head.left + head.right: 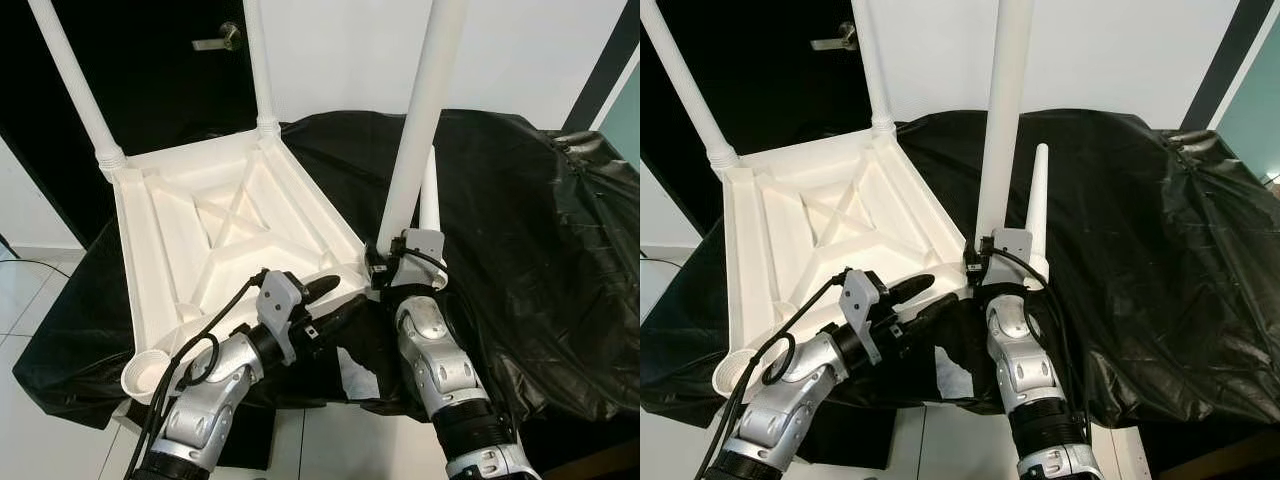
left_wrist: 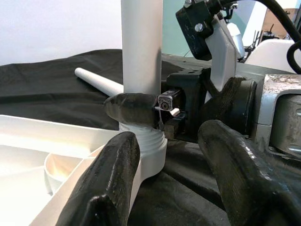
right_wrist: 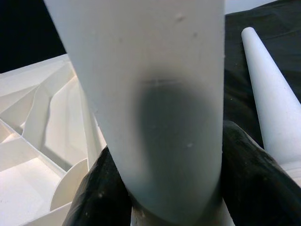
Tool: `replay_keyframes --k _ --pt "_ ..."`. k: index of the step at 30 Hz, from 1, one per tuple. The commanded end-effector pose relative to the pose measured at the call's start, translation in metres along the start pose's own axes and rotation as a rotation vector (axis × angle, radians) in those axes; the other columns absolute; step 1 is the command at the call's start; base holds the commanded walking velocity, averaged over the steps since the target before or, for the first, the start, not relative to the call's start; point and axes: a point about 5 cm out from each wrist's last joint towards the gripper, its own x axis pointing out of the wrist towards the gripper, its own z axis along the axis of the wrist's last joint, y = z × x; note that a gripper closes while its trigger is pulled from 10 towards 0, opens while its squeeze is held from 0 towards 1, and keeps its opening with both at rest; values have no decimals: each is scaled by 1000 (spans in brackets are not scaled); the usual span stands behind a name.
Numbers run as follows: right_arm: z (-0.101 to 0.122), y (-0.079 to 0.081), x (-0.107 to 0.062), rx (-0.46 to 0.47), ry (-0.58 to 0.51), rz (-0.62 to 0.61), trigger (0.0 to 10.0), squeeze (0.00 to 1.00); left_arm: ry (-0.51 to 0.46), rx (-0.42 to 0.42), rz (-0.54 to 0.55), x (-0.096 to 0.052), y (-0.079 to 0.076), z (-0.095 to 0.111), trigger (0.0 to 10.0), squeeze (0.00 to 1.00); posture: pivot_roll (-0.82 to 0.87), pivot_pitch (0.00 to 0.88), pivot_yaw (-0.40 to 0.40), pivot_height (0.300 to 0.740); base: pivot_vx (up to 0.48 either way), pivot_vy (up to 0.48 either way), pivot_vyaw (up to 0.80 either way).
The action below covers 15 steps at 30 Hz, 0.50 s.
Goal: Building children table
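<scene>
1. Threading the third leg (image 1: 420, 110) into its corner socket is the step I judge to be in hand: two legs already stand in the far corners of the upturned white tabletop (image 1: 225, 230), and the near-left corner socket (image 1: 147, 372) is empty.

2. My left hand (image 1: 325, 300) sits at the near edge of the tabletop with its two fingers (image 2: 106, 181) apart, holding nothing. It points across at the base of the third leg, which stands just ahead of it, past the fingertips; one finger lies close against the tabletop's rim, though I cannot tell whether it touches.

3. My right hand (image 1: 985, 275) is clamped on the third leg low down, just above the threaded collar (image 2: 146, 141), one finger (image 3: 106, 188) on each side. The leg rises upright out of my grip and past the top of the head view.

4. The next move, as I judge it, calls for turning that leg until the collar seats fully, while my left hand steadies the tabletop so it does not spin on the slippery black cover (image 1: 540, 230).

5. A fourth leg (image 1: 1037, 210) lies loose on the cover just beyond my right hand, its narrow tip pointing away from me. It belongs in the empty socket, over beside my left arm.
</scene>
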Motion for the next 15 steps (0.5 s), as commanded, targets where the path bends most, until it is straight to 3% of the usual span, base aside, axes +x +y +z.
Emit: replay_keyframes --k 1,6,7,15 --pt "-8 3 -3 32 41 9 10000 0 2 -13 -58 -1 -5 0 10000 0 -1 0 1 740 0 0 0" --pt "-5 1 -7 4 28 23 10000 0 5 -14 -57 -2 -6 -1 10000 0 -4 0 3 740 0 0 0" --pt "-4 -2 -9 -5 22 25 10000 1000 6 -14 -58 -2 -6 -1 10000 0 -7 0 2 740 0 0 0" --pt "2 -26 -13 -35 -27 117 10000 1000 0 -12 -56 2 -5 -1 10000 0 -23 0 5 740 0 0 0"
